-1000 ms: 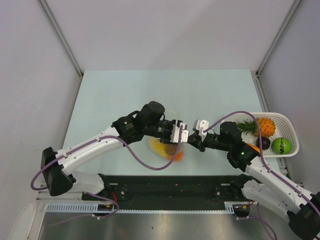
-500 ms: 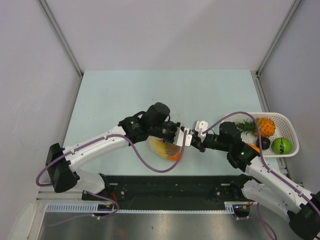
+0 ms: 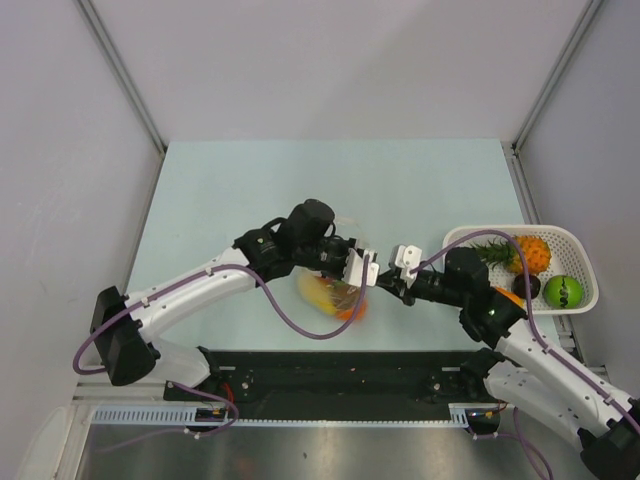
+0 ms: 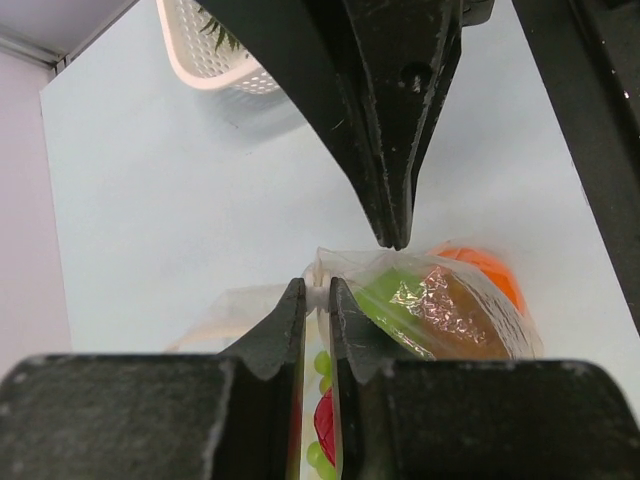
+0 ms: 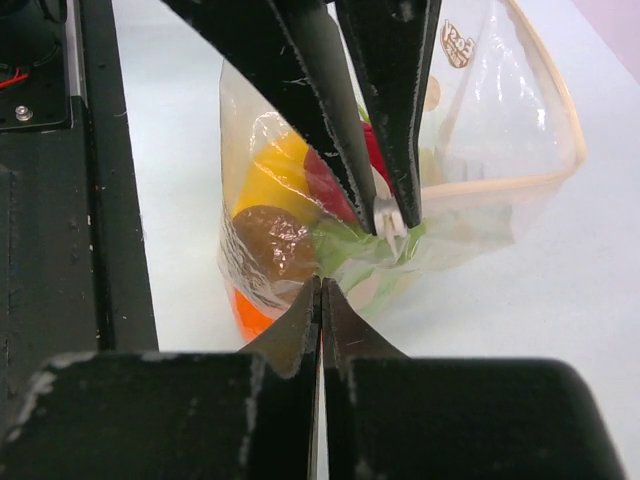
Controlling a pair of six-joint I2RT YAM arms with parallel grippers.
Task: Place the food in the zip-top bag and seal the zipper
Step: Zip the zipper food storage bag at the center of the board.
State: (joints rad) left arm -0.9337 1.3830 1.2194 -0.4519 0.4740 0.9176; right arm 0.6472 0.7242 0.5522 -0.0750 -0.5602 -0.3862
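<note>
While the left pincer [image 4: 316,292] nips the zip-top bag [image 4: 440,300] by its zipper [image 4: 320,272], the right pincer [image 5: 321,288] — clenched, empty — sits just beside it.

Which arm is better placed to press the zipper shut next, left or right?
Left, likely: the left tool pinches the bag's whitish zipper and could slide along it. The right tool is shut, tips by the bag.

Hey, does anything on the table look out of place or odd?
Nothing is spilled or damaged. One oddity: a pineapple, a green fruit and a dark piece sit unbagged in the white basket, while the left gripper pinches the top edge of the filled zip-top bag.
</note>
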